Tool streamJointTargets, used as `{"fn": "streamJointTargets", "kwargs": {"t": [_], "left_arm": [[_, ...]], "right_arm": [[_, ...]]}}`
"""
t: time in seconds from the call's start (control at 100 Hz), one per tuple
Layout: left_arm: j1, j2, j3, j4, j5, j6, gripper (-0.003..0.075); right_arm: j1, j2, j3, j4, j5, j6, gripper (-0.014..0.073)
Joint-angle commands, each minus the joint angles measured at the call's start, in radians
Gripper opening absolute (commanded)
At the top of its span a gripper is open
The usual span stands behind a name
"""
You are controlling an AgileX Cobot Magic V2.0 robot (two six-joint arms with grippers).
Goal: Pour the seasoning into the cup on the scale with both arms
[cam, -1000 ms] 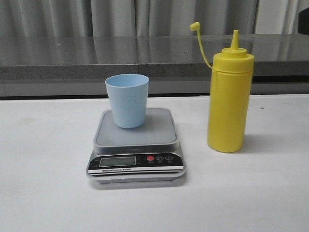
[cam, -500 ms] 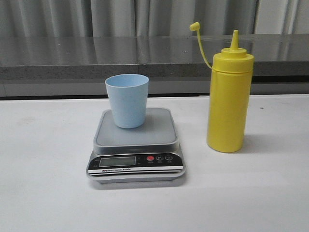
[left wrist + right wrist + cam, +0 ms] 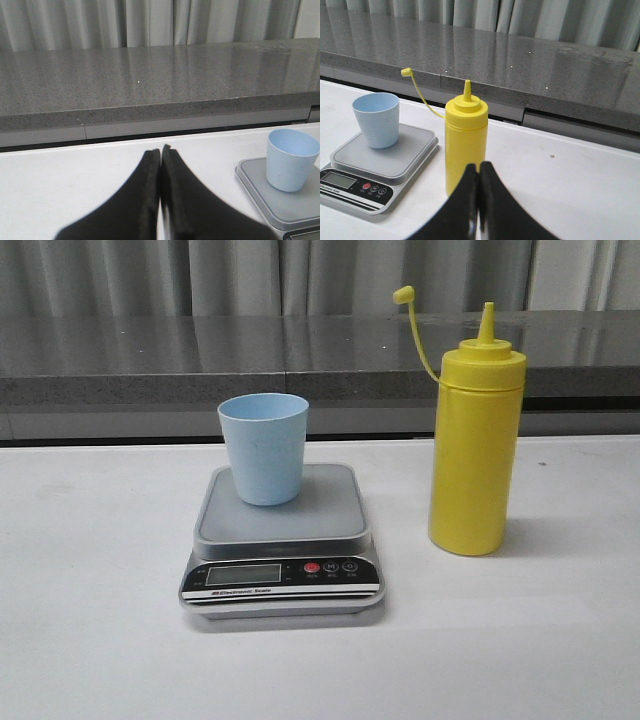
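The seasoning [image 3: 476,450] stands upright, uncapped, at 3 o'clock of the cup [image 3: 263,447], which rests on the scale [image 3: 282,540]. Only the right gripper has shifted over the last second. Left gripper [image 3: 160,152] and right gripper [image 3: 479,170] jaws are together, empty; grasping is over.

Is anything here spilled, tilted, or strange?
Nothing stands out. The cup stands upright on the scale, the bottle stands upright beside it with its cap off, and no spill shows.
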Motion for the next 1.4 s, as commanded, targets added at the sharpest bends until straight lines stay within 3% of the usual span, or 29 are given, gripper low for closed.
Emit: {"fn": "streamJointTargets", "kwargs": {"t": [0.0,0.64,0.81,1.08,1.39], "left_arm": [[0.001,0.01,-0.028,-0.001,-0.082,-0.002,-0.002],[0.001,0.01,-0.028,-0.001,-0.082,-0.002,-0.002],[0.001,0.01,-0.028,-0.001,-0.082,-0.002,-0.002],[0.001,0.01,-0.028,-0.001,-0.082,-0.002,-0.002],[0.001,0.01,-0.028,-0.001,-0.082,-0.002,-0.002]], "right_arm": [[-0.005,0.006,-0.028,-0.01,-0.074,-0.008,-0.0069],[-0.005,0.006,-0.027,-0.011,-0.07,-0.008,-0.0069],[-0.011,-0.001,-0.027,-0.068,-0.046,-0.008,-0.0069],[-0.174,-0.082,0.019,-0.043,-0.036,-0.008,-0.0069],[-0.285,-0.233,0.168,0.025,-0.042,-0.008,-0.0069]]}}
